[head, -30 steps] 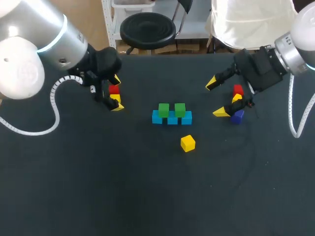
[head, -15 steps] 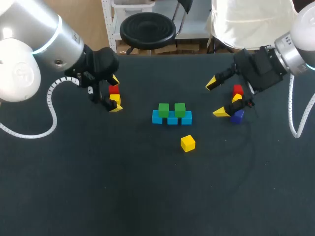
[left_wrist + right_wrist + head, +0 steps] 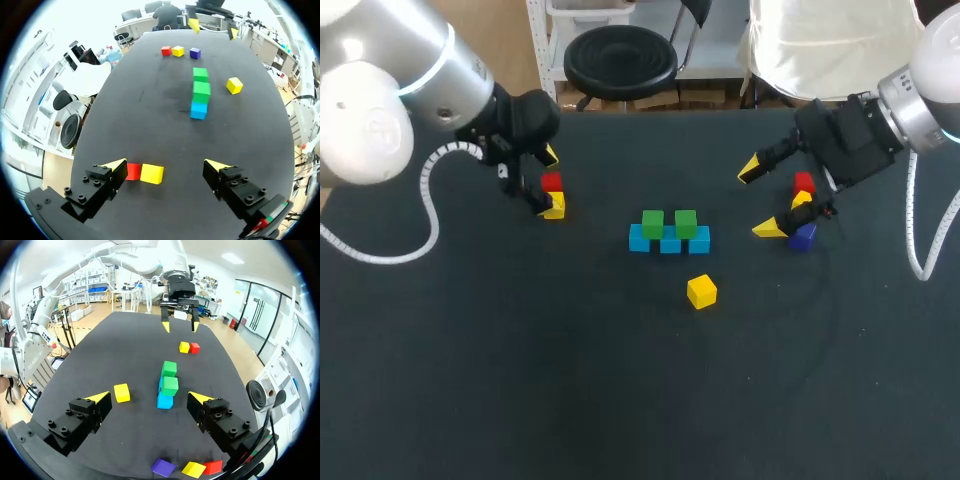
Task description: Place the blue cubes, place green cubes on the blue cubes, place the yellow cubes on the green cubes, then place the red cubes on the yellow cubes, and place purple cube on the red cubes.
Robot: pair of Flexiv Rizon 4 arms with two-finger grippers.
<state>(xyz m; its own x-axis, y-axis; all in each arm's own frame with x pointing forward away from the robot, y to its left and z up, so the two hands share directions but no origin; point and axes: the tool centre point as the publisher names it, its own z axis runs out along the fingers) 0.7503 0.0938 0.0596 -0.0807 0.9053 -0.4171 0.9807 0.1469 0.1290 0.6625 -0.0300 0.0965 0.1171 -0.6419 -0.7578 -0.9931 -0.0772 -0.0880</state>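
Note:
Three blue cubes sit in a row at mid-table, with two green cubes on top of them. A loose yellow cube lies just in front of the row. My left gripper stands open, low over a red cube and a yellow cube. In the left wrist view that red cube and yellow cube lie between the fingers, close to one of them, untouched. My right gripper is open beside a red cube, a yellow cube and a purple cube.
The black table has open room along its front half. In the right wrist view the loose yellow cube lies ahead of one finger, and the blue and green stack ahead of the other.
My left gripper has shifted slightly toward the table's far edge, closer over the red and yellow pair. The right arm and all cubes have stayed put.

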